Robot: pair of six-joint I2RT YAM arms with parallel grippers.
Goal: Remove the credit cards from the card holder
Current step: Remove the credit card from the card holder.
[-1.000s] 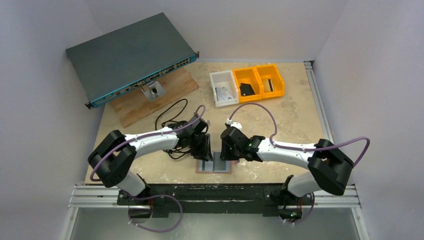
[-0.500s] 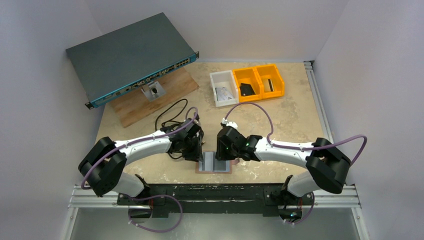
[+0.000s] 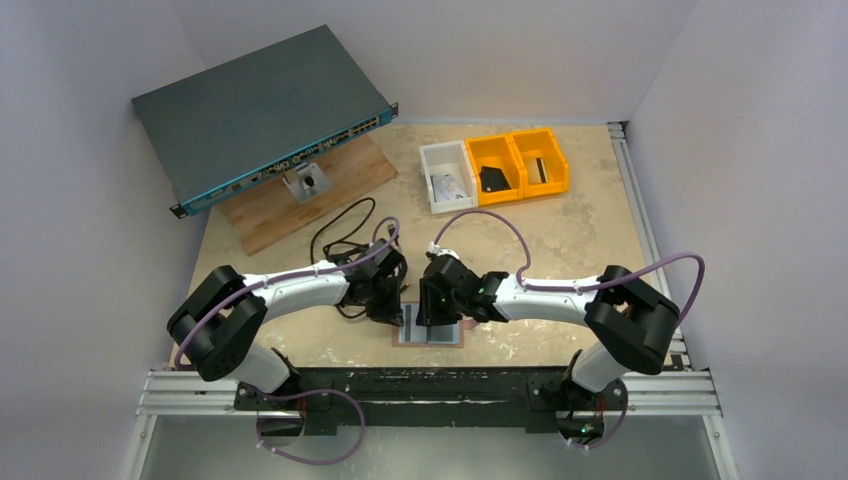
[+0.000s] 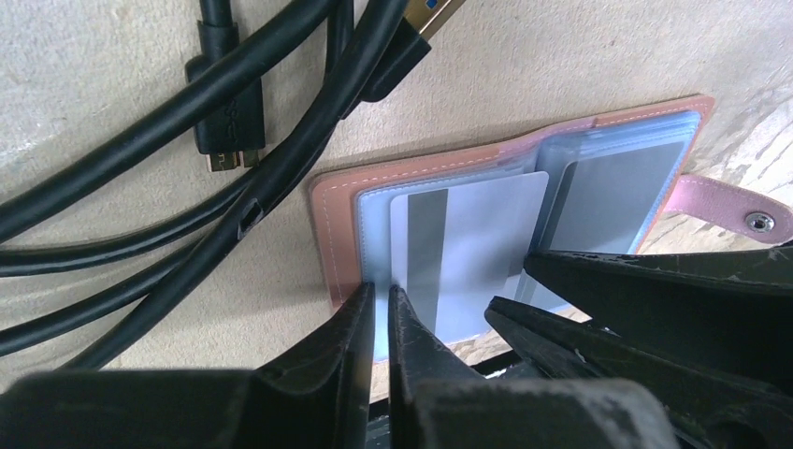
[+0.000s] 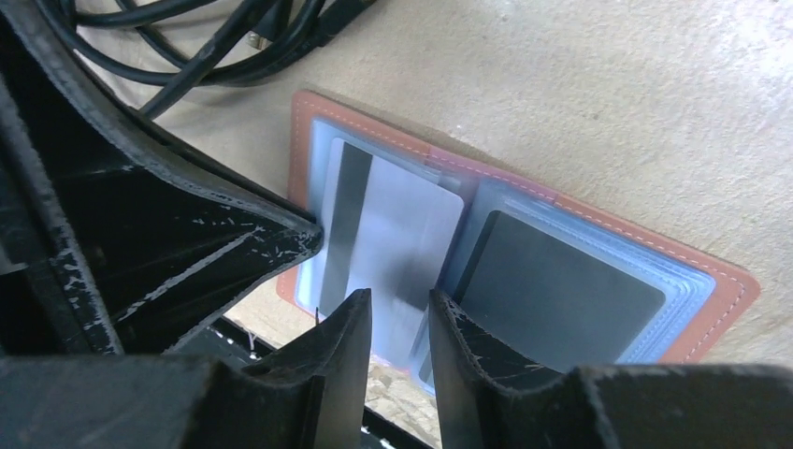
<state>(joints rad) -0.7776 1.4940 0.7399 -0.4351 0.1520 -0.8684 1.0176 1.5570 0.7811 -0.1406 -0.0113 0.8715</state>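
The card holder lies open and flat by the table's front edge, its pink-brown rim and snap tab showing. The left clear pocket holds a white credit card with a dark stripe. A dark grey card sits in the right pocket. My left gripper is shut to a thin slit at the left pocket's outer edge; whether it pinches the plastic I cannot tell. My right gripper is open, its tips over the white card beside the fold.
A tangle of black cables lies just behind the holder on the left. Farther back are a network switch on a wooden board, a white bin and two orange bins.
The left gripper has come down to the holder's left edge and closed. The right gripper has shifted left over the holder's middle, so the two now crowd together.
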